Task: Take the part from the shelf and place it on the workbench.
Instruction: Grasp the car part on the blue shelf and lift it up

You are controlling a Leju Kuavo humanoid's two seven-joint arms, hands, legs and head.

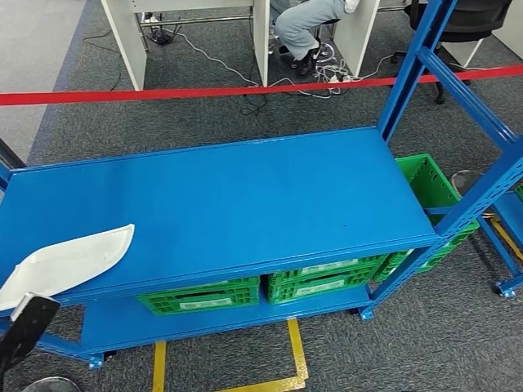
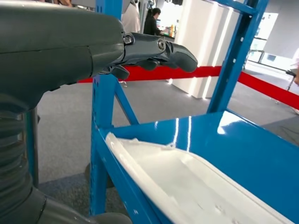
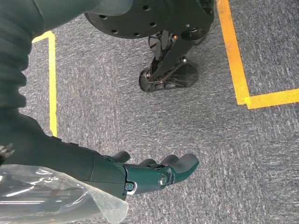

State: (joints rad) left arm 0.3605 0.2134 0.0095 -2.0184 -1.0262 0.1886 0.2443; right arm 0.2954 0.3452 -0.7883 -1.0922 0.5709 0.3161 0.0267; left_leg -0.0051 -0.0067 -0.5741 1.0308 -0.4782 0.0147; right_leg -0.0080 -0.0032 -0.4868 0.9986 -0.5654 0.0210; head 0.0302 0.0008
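Observation:
The part [image 1: 68, 261] is a long white curved plastic shell lying on the top board of the blue shelf [image 1: 247, 196], at its near left end. In the left wrist view the part [image 2: 183, 182] lies along the shelf's edge, and my left hand [image 2: 155, 51] hovers above and short of it, fingers stretched out and holding nothing. The dark end of my left arm [image 1: 24, 327] shows just in front of the part. My right hand [image 3: 159, 172] hangs over the grey carpet with its fingers extended and empty.
Green crates [image 1: 203, 296] [image 1: 320, 282] stand on the lower board, and another green crate [image 1: 431, 188] sits past the right end. Blue uprights [image 1: 413, 57] rise at the right. A red barrier tape [image 1: 185, 94] runs behind; a person [image 1: 305, 24] sits beyond it.

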